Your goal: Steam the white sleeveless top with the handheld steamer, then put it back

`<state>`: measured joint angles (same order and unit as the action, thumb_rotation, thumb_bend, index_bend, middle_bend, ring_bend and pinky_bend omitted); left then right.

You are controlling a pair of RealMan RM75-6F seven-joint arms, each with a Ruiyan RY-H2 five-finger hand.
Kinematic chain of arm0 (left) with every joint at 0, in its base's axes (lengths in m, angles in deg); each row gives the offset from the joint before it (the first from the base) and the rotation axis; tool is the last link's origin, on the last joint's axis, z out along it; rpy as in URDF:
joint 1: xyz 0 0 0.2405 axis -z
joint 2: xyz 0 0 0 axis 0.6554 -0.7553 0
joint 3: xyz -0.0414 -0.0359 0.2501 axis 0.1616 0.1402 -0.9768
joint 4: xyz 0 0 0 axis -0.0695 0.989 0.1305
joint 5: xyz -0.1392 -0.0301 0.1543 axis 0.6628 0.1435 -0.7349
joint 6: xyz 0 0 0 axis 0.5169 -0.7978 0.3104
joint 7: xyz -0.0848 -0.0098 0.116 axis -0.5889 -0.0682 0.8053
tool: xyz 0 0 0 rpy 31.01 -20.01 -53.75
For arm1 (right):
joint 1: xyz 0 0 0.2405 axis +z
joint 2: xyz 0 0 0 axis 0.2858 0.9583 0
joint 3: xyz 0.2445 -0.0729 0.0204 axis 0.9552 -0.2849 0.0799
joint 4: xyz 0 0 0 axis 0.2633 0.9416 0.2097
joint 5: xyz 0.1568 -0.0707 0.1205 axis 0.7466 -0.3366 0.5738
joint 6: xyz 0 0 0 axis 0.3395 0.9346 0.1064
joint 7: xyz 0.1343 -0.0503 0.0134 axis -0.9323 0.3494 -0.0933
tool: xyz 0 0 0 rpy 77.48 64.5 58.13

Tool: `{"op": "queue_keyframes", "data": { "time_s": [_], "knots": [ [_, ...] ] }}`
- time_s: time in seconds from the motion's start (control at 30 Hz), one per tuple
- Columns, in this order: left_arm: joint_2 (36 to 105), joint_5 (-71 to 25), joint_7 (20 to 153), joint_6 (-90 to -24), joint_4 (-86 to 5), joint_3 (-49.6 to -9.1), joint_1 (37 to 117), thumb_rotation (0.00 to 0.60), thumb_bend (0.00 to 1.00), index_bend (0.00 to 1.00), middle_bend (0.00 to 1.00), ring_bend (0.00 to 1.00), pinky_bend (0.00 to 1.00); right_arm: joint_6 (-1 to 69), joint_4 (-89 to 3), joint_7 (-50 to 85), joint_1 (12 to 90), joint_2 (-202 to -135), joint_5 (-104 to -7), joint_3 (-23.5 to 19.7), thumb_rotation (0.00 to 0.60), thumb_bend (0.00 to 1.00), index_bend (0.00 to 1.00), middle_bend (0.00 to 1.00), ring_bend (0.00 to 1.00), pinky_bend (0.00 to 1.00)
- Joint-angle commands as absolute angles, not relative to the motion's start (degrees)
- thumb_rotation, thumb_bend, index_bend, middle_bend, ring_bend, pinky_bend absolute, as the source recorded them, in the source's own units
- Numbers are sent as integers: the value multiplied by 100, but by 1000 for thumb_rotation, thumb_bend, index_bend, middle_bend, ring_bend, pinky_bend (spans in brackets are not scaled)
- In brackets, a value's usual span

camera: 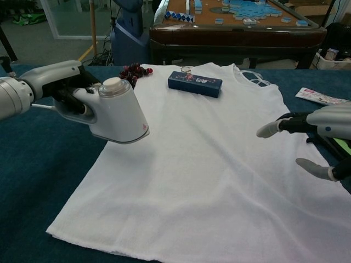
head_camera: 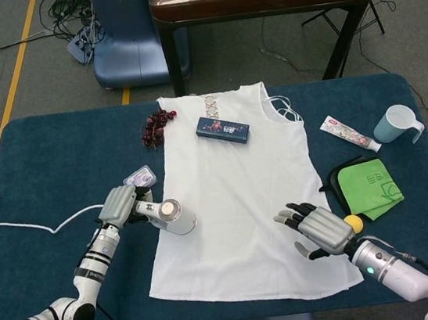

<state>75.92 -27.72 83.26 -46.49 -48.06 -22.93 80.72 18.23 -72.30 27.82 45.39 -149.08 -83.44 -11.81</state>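
Note:
The white sleeveless top [head_camera: 242, 196] [camera: 208, 164] lies flat along the middle of the blue table, neck at the far side. My left hand [head_camera: 119, 206] [camera: 55, 82] grips the handle of the white handheld steamer [head_camera: 171, 217] [camera: 112, 112], which hangs over the top's left edge. My right hand [head_camera: 318, 229] [camera: 315, 134] hovers open, fingers spread, over the lower right part of the top.
A dark blue box [head_camera: 223, 130] [camera: 195, 83] lies on the top near its neck. Red beads [head_camera: 158, 127] sit left of it. A small case [head_camera: 139, 177], a tube [head_camera: 349, 133], a mug [head_camera: 398, 125], a green cloth [head_camera: 369, 185] and a yellow ball [head_camera: 354, 223] lie around. The steamer's white cord [head_camera: 26, 230] trails left.

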Motion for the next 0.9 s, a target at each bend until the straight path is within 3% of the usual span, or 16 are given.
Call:
{"op": "queue_keyframes", "data": {
  "time_s": [0.03, 0.23, 0.47, 0.9],
  "knots": [
    [7832, -2878, 8421, -4597, -4535, -2371, 8207, 600, 200, 814, 770, 641, 645, 1680, -7190, 2906, 4615, -15021, -8263, -1282, 431, 573, 98, 140, 68, 151],
    [8215, -2990, 8429, -4541, -4076, -2385, 8392, 600, 200, 814, 771, 641, 645, 1534, -7088, 3070, 4685, -15202, -8162, -1409, 421, 573, 98, 140, 67, 151],
    [8650, -3102, 8426, -4515, -3548, -2385, 8584, 600, 200, 814, 771, 641, 645, 1409, -6937, 3190, 4773, -15375, -8059, -1520, 362, 573, 98, 140, 67, 141],
    [9264, -3320, 8420, -4529, -2610, -2473, 8778, 600, 200, 814, 770, 638, 645, 1386, -6716, 3231, 4819, -15549, -7976, -1701, 363, 571, 98, 140, 67, 139]
  ]
}}
